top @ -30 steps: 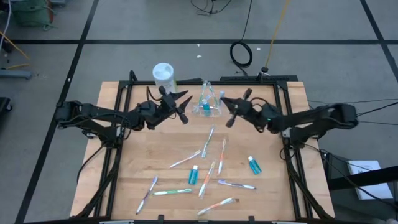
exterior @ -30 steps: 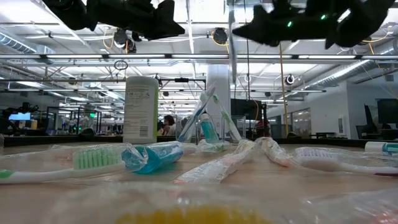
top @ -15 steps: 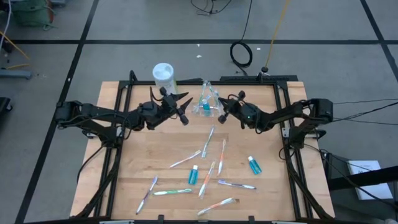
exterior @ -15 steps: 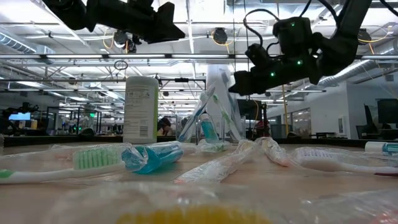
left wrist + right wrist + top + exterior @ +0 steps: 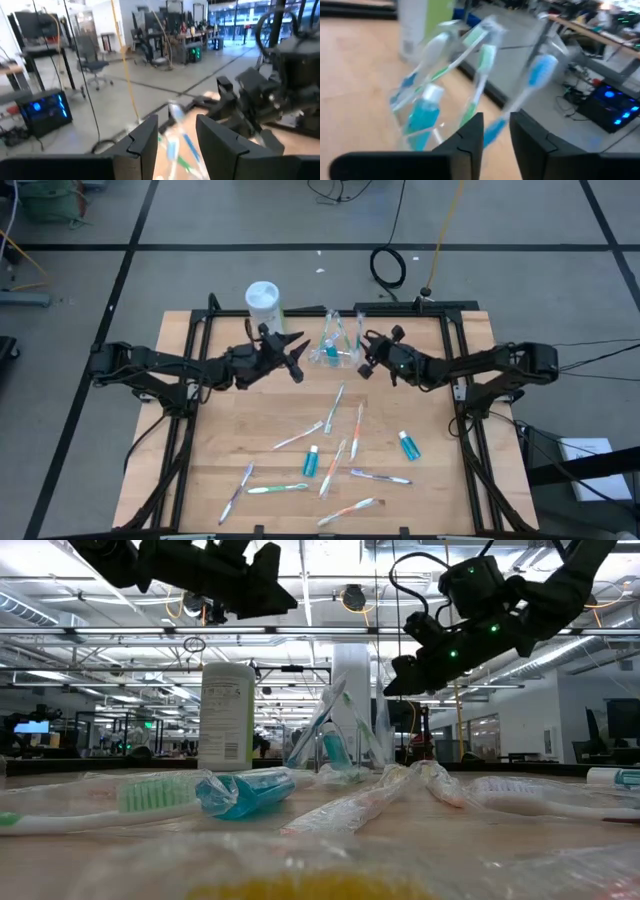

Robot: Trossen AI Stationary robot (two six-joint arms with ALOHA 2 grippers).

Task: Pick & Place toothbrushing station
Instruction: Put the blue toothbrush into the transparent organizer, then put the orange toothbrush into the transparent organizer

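**Brush just delivered to the cup**

The right tool [image 5: 366, 356] hangs at the clear cup's [image 5: 331, 352] 3 o'clock, fingers parted, gripping nothing; a blue-headed brush [image 5: 532, 75] leans inside. The left tool [image 5: 296, 356], part open and empty, waits at its 9 o'clock. Next: fetch a loose toothbrush [image 5: 334, 408] from the bench [image 5: 200, 480], toward 6 o'clock.

The clear cup [image 5: 331, 352] with its upright toothbrushes [image 5: 342, 332] is hemmed in — the left pincer [image 5: 293, 355] just beside it on one side, the right pincer [image 5: 364, 356] on the other, the white canister [image 5: 264, 301] near the far corner. Toothbrushes and toothpaste tubes [image 5: 404, 444] litter mid-bench [image 5: 200, 450]; bare wood lies along both side edges.
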